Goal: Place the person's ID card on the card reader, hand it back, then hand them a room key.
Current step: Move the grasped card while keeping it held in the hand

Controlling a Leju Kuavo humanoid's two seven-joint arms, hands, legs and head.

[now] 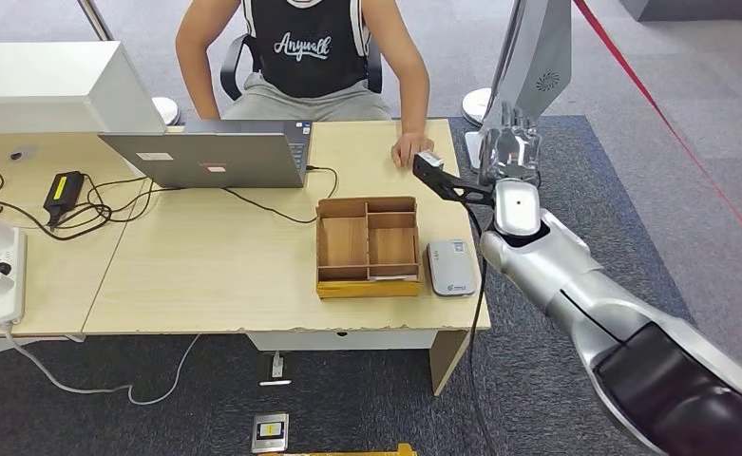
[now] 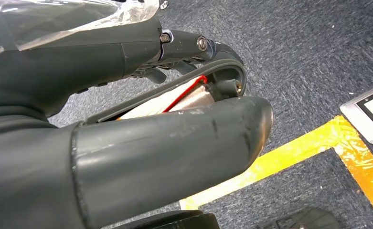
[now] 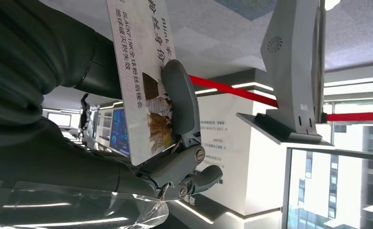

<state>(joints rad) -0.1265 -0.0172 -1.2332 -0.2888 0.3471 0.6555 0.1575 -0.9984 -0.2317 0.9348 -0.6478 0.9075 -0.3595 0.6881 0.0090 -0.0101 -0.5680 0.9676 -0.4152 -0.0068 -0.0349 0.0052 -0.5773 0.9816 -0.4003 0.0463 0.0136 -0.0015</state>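
My right hand (image 1: 511,144) is raised off the table's right edge, beyond the grey card reader (image 1: 450,268). It pinches the ID card (image 3: 139,71), a white card with printed text and a small picture, between thumb and fingers (image 3: 180,102). The person's hand (image 1: 410,148) rests on the tabletop just left of my right hand. A wooden tray (image 1: 367,247) with compartments sits beside the reader; what it holds is too small to tell. My left hand (image 2: 175,119) hangs low over the carpet with nothing in it.
A person sits behind the wooden table (image 1: 205,275), with an open laptop (image 1: 215,157) and cables to the left. A grey stand (image 1: 538,66) rises behind my right hand. On the floor lie a small card-like plate (image 1: 270,432) and yellow tape (image 2: 289,157).
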